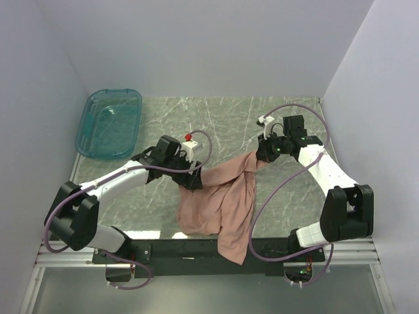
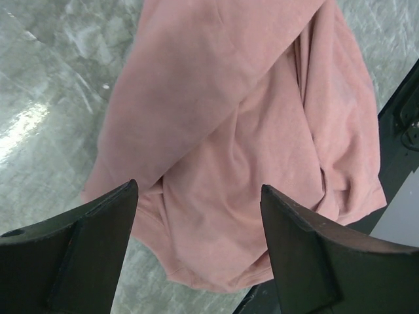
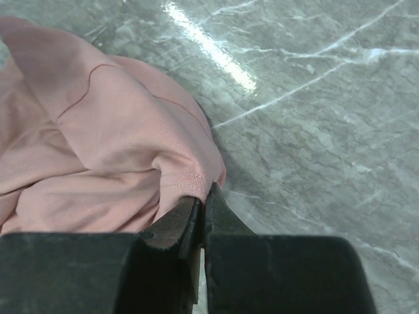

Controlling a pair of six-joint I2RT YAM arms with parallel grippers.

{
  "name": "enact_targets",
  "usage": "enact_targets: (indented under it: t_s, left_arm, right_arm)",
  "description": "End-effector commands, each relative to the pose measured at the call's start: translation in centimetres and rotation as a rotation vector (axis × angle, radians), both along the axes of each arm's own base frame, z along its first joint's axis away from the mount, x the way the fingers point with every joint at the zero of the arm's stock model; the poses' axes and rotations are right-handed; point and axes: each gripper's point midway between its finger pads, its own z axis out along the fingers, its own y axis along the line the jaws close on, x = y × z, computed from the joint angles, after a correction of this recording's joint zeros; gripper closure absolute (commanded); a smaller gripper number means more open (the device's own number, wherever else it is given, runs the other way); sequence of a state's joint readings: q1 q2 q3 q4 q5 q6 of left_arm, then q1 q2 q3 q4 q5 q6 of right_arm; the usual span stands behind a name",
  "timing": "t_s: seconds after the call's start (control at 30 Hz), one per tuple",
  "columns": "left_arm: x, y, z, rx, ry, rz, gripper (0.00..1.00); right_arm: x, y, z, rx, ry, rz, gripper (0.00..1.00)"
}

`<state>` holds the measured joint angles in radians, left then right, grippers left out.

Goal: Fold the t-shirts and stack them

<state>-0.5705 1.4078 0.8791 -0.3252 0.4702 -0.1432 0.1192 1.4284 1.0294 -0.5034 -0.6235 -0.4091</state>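
Your right gripper [image 3: 204, 196] is pinched onto the t-shirt [image 1: 219, 206] hem. Left gripper [image 2: 200, 196] is spread wide above the shirt, which is bunched at the table's [image 1: 229, 118] near edge and drapes over it. Teal bin [image 1: 108, 124] is far left, well apart.

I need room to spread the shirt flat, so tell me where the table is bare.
Bare marble runs along the back of the table, from the teal bin to the right wall. A smaller patch lies between the left arm and the t-shirt. Crowded: the front centre, where the t-shirt hangs over the near edge, pinched by the right gripper.
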Motion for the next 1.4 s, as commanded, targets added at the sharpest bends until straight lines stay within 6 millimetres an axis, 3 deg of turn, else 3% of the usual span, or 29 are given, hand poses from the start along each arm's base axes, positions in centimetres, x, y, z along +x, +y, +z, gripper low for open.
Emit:
enact_targets:
  t_s: [0.0,0.17,0.2,0.3,0.47,0.73,1.03,1.1,1.2,1.37]
  left_arm:
    - [0.5,-1.0,0.9,0.011,-0.047,-0.021,0.18]
    - [1.0,-1.0,0.1,0.117,-0.116,0.016,0.12]
    - [2.3,0.1,-0.2,0.19,-0.17,0.09,0.12]
    - [3.6,1.0,-0.3,0.278,-0.217,0.167,0.16]
    - [4.5,1.1,0.0,0.29,-0.251,0.181,0.17]
    - [4.6,-0.1,-1.8,0.355,-0.216,0.13,0.22]
    - [4.0,0.0,-3.9,0.464,-0.21,0.096,0.25]
    - [4.1,0.1,-4.4,0.493,-0.206,0.096,0.31]
    - [4.3,-0.2,-4.4,0.506,-0.196,0.1,0.48]
    - [4.4,-0.9,-2.7,0.453,-0.23,0.1,0.72]
  right_arm:
    - [0.0,0.6,1.9,0.048,-0.035,0.025,1.0]
    - [-0.1,0.6,1.6,0.055,-0.021,0.023,1.0]
    - [-0.1,0.7,1.7,0.061,-0.021,0.026,1.0]
    - [-0.2,0.8,1.6,0.064,-0.015,0.028,1.0]
    - [-0.4,1.0,1.6,0.073,-0.009,0.036,1.0]
    - [-0.4,0.9,1.6,0.074,-0.008,0.037,1.0]
    - [-0.4,1.0,1.4,0.074,-0.004,0.038,1.0]
    - [-0.4,1.0,1.6,0.074,-0.008,0.039,1.0]
    - [-0.5,1.0,1.6,0.073,-0.007,0.038,1.0]
    - [-0.4,0.9,1.6,0.07,-0.011,0.037,1.0]
